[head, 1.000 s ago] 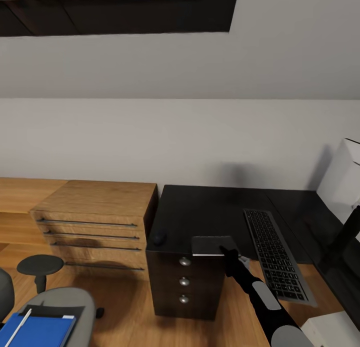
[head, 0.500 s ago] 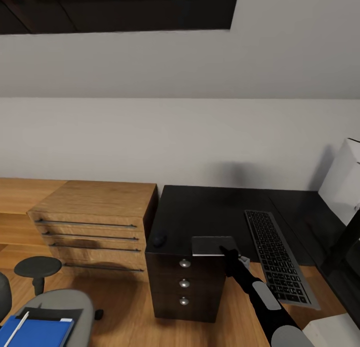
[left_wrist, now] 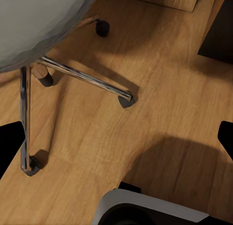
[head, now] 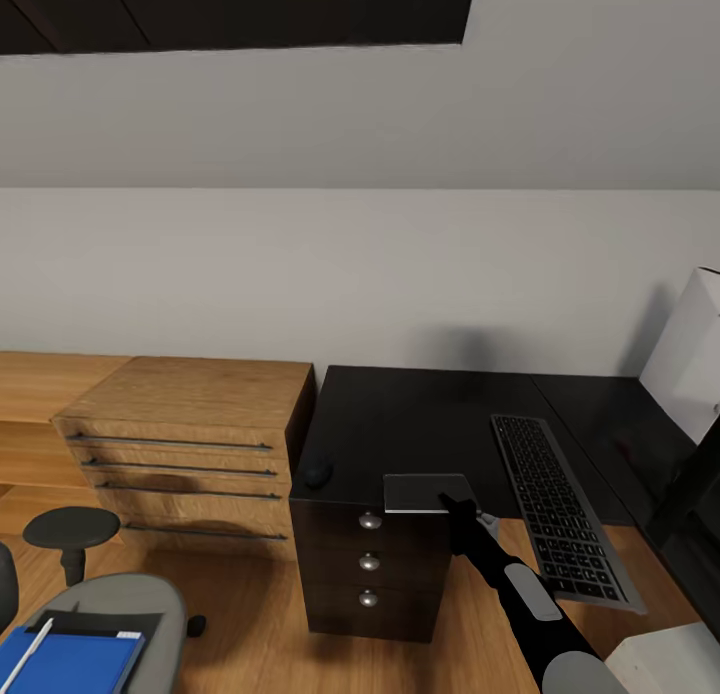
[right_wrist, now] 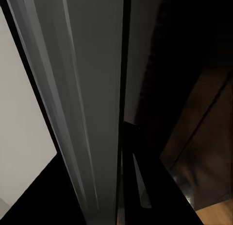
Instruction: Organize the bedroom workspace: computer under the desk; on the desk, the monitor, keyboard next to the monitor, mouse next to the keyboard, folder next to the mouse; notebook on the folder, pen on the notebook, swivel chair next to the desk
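Above the front edge of the glossy black desk [head: 420, 414], the thin greyish notebook [head: 428, 493] is held in the right gripper [head: 458, 509]. The blue folder [head: 65, 661], left of the desk, is cut off. The left gripper's black fingertips [left_wrist: 10, 148] are spread wide.

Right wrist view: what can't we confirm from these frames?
- Right pincer: head view shows it holding the notebook over the desk's front edge; its own arm hides the fingers.
- Right wrist view: too close, grey slab unidentifiable.
- Monitor: cut by head view's right edge.
- Folder and pen on the swivel chair: cut by bottom edge.
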Robot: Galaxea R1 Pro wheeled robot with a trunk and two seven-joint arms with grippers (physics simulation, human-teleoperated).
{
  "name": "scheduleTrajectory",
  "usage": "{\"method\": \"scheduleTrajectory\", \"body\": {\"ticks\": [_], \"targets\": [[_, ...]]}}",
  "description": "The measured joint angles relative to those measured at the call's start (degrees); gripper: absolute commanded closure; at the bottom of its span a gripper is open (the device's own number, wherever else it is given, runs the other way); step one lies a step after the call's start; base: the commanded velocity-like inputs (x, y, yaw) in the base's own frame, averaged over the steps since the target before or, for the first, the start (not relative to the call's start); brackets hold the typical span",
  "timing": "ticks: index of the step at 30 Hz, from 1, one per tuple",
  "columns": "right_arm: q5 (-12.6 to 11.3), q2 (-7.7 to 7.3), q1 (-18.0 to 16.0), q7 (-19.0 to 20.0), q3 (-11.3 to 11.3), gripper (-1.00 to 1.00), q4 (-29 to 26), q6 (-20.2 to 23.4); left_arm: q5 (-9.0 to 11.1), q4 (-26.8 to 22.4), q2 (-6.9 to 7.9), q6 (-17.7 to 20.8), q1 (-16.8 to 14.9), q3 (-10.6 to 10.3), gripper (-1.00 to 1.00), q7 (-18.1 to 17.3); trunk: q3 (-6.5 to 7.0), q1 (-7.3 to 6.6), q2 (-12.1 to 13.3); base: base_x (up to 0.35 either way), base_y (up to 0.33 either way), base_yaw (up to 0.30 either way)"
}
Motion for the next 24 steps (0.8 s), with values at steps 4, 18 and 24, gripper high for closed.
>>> {"method": "scheduleTrajectory", "body": {"ticks": [4, 18, 24], "targets": [[0.01, 0.00, 0.00, 0.00, 0.00, 1.00, 0.03, 0.00, 0.00, 0.01, 0.00, 0.00, 0.00, -0.03, -1.00, 0.00, -0.72, 0.88, -1.60, 0.000, 0.000, 0.000], [-0.85, -0.06, -0.02, 2.22, 0.04, 1.00, -0.10, 0.31, 0.00, 0.01, 0.00, 0.00, 0.00, -0.08, -1.00, -0.01, -2.69, 3.30, -6.04, 0.000, 0.000, 0.000], [-0.84, -0.07, -0.02, 2.23, 0.06, 1.00, -0.10, 0.31, -0.02, 0.02, 0.00, 0.00, 0.00, -0.08, -1.00, -0.01, -2.69, 3.30, -6.04, 0.000, 0.000, 0.000]]}}
